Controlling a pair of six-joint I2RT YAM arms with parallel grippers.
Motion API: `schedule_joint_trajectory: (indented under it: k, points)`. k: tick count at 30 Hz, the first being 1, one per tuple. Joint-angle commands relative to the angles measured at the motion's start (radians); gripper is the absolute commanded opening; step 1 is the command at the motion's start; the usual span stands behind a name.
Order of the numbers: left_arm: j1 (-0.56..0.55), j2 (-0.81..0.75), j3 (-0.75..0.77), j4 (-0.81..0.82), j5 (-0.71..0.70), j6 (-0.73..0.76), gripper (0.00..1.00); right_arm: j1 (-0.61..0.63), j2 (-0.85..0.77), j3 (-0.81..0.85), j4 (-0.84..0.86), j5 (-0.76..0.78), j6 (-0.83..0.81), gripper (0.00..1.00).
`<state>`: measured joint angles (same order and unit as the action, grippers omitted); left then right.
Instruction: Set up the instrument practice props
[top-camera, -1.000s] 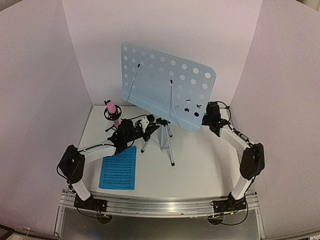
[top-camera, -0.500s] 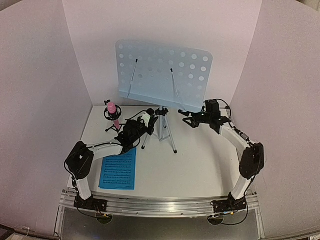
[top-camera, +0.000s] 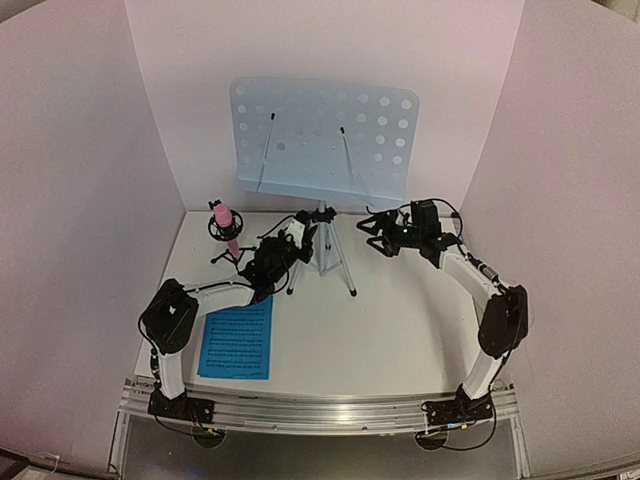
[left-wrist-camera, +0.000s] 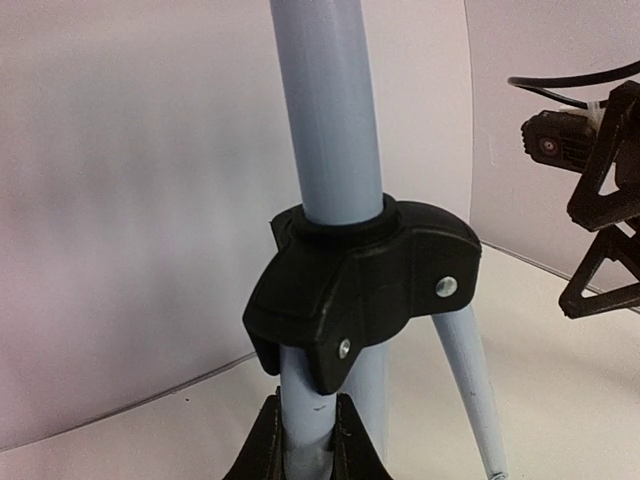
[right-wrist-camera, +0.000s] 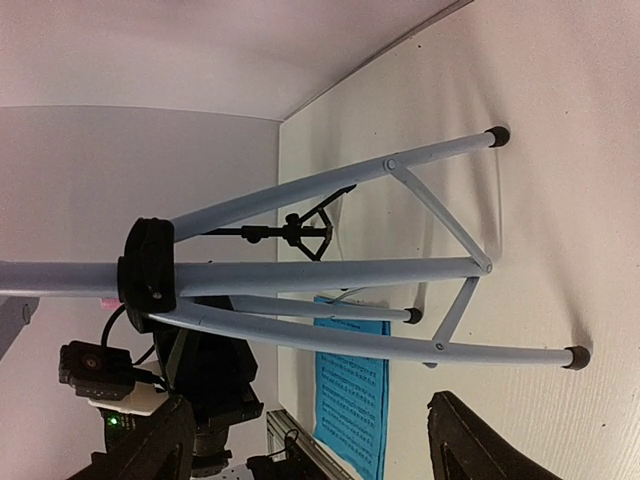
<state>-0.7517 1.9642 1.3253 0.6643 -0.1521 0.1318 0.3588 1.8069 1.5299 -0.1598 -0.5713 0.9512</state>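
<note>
One pale blue-grey perforated music stand desk (top-camera: 320, 135) stands far centre on its matching folding tripod (top-camera: 325, 255); a bright blue stave sheet (top-camera: 237, 336) lies near left. Left gripper (left-wrist-camera: 308, 445) clamps the tripod, presumably steadying it; right gripper (top-camera: 376, 232) hovers alongside, jaws spread.

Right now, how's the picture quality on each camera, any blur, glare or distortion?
Top external: soft even light, wide-angle bend curving the front rail, pale music stand desk slightly washed out. Left wrist: tripod collar sharp, soft shadow on the wall behind. Right wrist: view turned sideways, tripod crisp, right gripper dark and underexposed.
</note>
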Motion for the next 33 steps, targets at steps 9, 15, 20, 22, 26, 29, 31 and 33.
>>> schedule_joint_trajectory:
  k: [9, 15, 20, 22, 26, 29, 31, 33]
  points:
    - [-0.028, 0.041, 0.019, -0.001, -0.147, -0.067, 0.0, 0.003, 0.0, 0.01, -0.014, 0.004, -0.048, 0.78]
    - [-0.048, 0.05, 0.044, -0.043, -0.278, -0.135, 0.0, 0.004, -0.003, 0.005, -0.014, 0.005, -0.055, 0.78]
    - [-0.057, 0.061, 0.046, -0.049, -0.282, -0.158, 0.0, 0.004, -0.011, -0.002, -0.013, 0.006, -0.067, 0.78]
    - [-0.058, 0.066, 0.045, -0.041, -0.267, -0.153, 0.0, 0.004, -0.015, -0.006, -0.013, 0.005, -0.07, 0.78]
    - [-0.058, 0.068, 0.041, -0.02, -0.206, -0.137, 0.0, 0.004, -0.027, -0.019, -0.014, 0.007, -0.075, 0.78]
    - [-0.057, 0.067, 0.036, -0.003, -0.168, -0.101, 0.0, 0.003, -0.039, -0.031, -0.014, 0.013, -0.078, 0.78]
    - [-0.055, 0.063, 0.031, -0.001, -0.145, -0.082, 0.0, 0.004, -0.046, -0.036, -0.014, 0.017, -0.078, 0.78]
    - [-0.055, 0.058, 0.028, -0.002, -0.124, -0.064, 0.0, 0.003, -0.051, -0.04, -0.014, 0.02, -0.081, 0.78]
